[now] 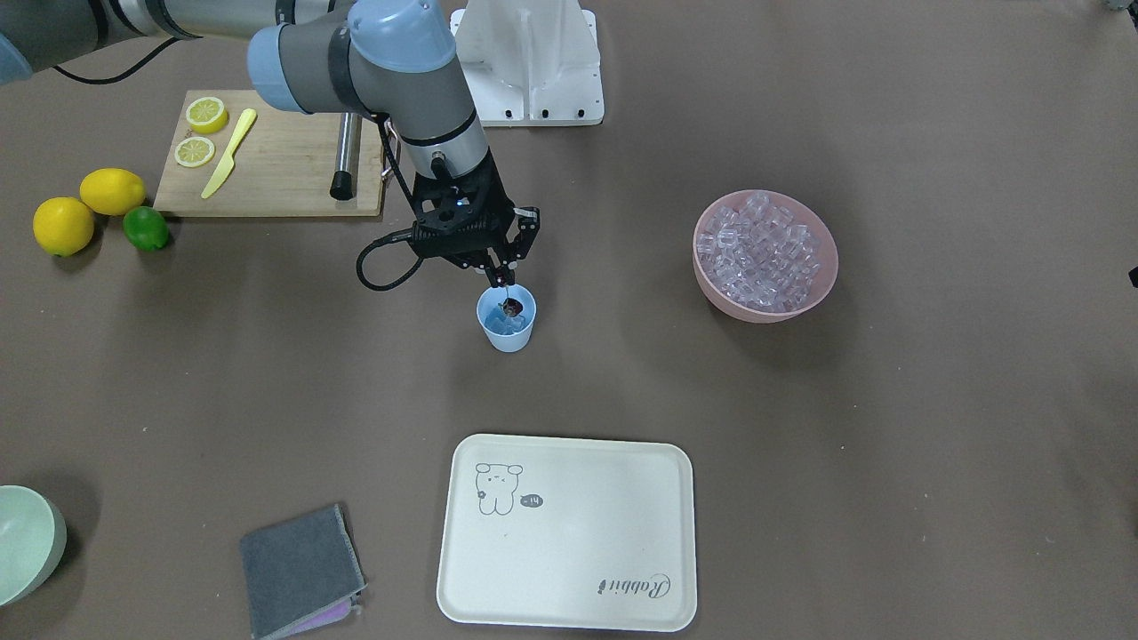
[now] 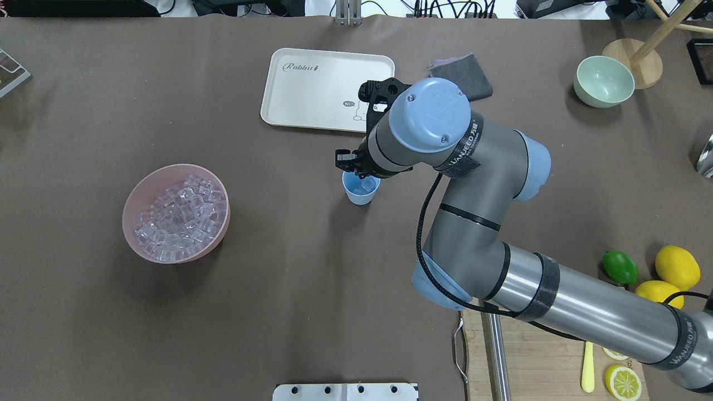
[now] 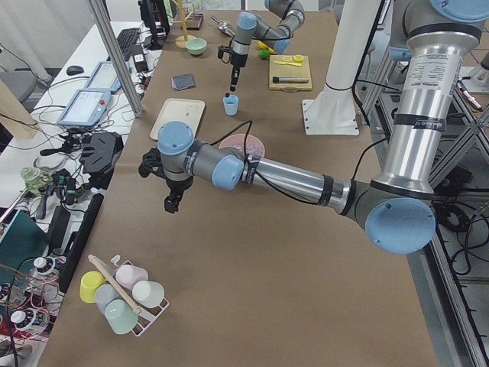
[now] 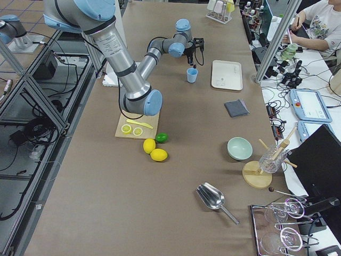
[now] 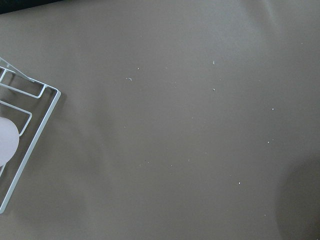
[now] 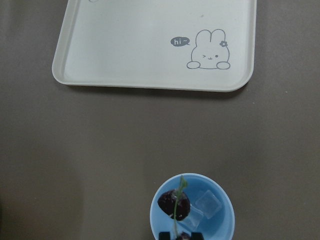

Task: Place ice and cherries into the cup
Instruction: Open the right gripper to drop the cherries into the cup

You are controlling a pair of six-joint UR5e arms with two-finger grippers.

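Observation:
The light-blue cup stands mid-table, with an ice cube inside it. My right gripper hangs just above the cup's mouth, opening to let go of the thin stem of the dark cherries. The cherries are within the cup's rim. More ice fills the pink bowl, also in the overhead view. My left gripper shows only in the exterior left view, far from the cup, above bare table. I cannot tell whether it is open or shut.
A cream tray lies in front of the cup. A cutting board with lemon slices and a yellow knife, two lemons and a lime sit on the right arm's side. A grey cloth and pale-green bowl lie beyond. A wire rack shows in the left wrist view.

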